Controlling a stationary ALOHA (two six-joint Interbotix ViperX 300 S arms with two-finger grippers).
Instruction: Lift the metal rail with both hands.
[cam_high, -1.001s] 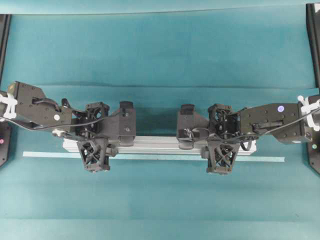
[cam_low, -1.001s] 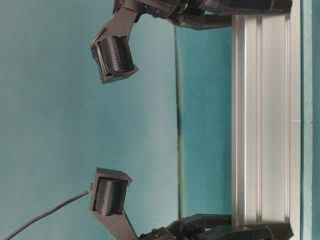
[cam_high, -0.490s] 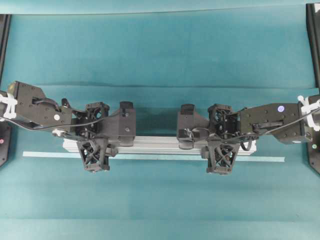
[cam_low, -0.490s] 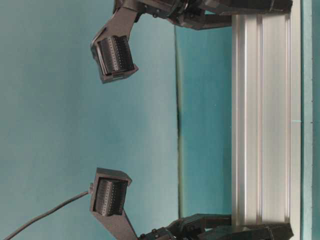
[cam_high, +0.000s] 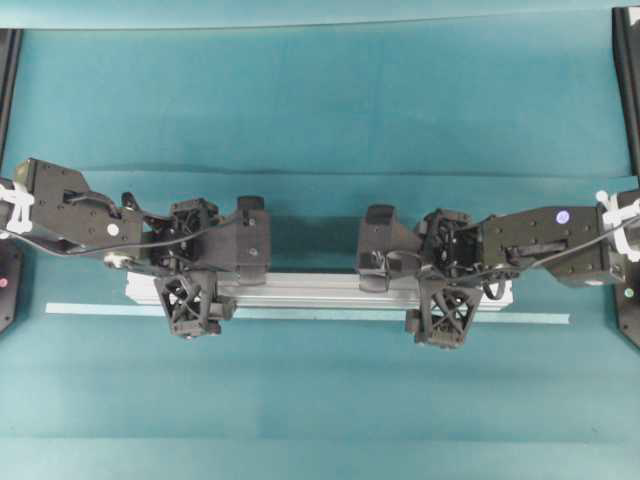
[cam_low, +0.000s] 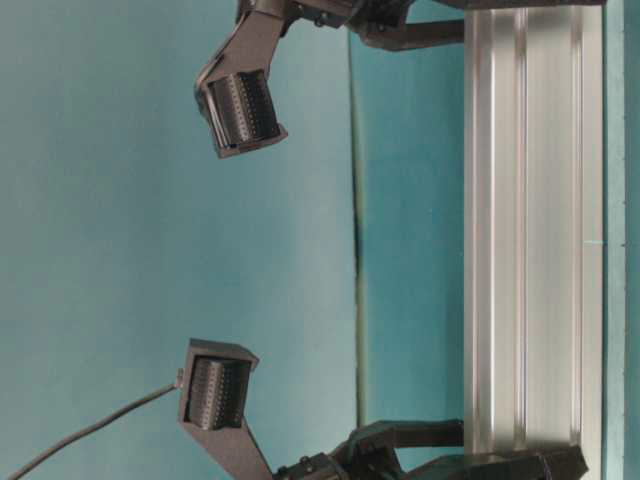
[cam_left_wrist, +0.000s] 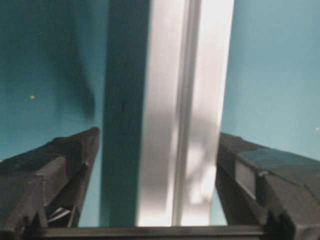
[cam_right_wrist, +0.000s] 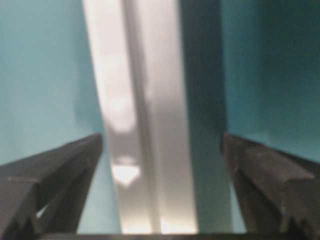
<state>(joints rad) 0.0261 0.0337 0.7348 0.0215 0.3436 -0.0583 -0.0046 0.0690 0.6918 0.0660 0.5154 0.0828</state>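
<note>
spanning the teal desk (cam_high: 320, 100): metal rail (cam_high: 310, 290), ends sticking out past left gripper (cam_high: 195, 270) and right gripper (cam_high: 440, 280); both jaws apart, straddling it, contact unclear.

Nothing here you can actually read, sorry. No text, brand names, numbers or signs show up in any of the four views. The only candidates are a few small round marks in the overhead view: a white dot on the left arm (cam_high: 113, 231), a purplish dot on the right arm (cam_high: 561, 216), plus tiny pink and green spots at the 9 and 3 o'clock edges. They're plain dots with no lettering you can make out.
</note>
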